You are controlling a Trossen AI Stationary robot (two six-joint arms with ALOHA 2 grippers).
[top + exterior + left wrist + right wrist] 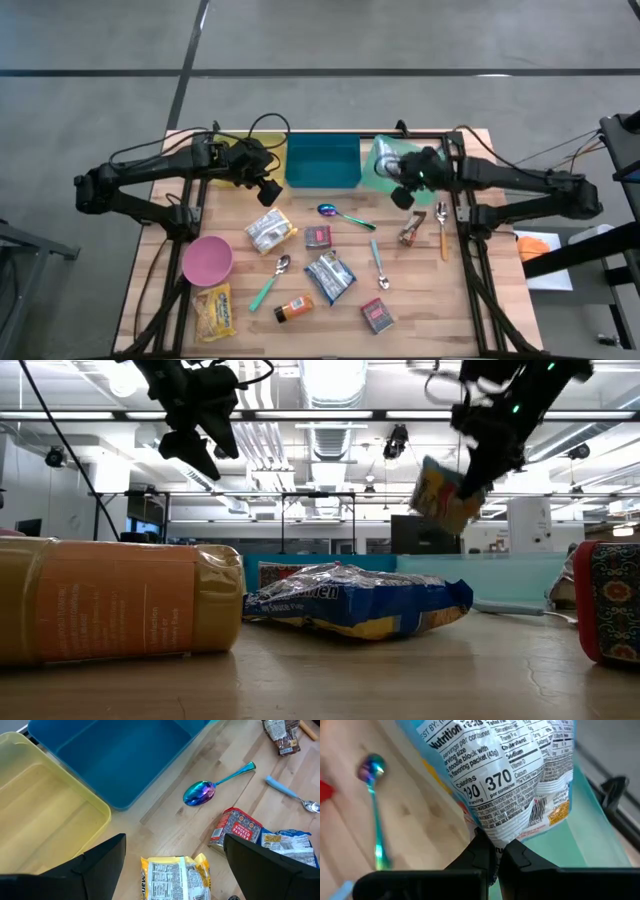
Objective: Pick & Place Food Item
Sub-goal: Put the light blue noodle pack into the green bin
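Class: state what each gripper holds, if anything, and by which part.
The right gripper pinches a blue-and-white noodle packet by one crimped end, hanging above the green bin. The left gripper, jaws open, holds nothing.

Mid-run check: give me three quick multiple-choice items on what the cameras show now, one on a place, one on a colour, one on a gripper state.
1. Where is the right gripper?
A. above the green bin
B. above the pink bowl
C. above the yellow bin

2. What colour is the middle bin?
A. red
B. blue
C. white

3. What state is the left gripper in?
A. shut on a spoon
B. shut on a can
C. open, empty

Answers: 1 A, the high view shows it there. 2 B, blue walls. 3 C, its fingers stand apart around nothing; the right gripper pinches the noodle packet.
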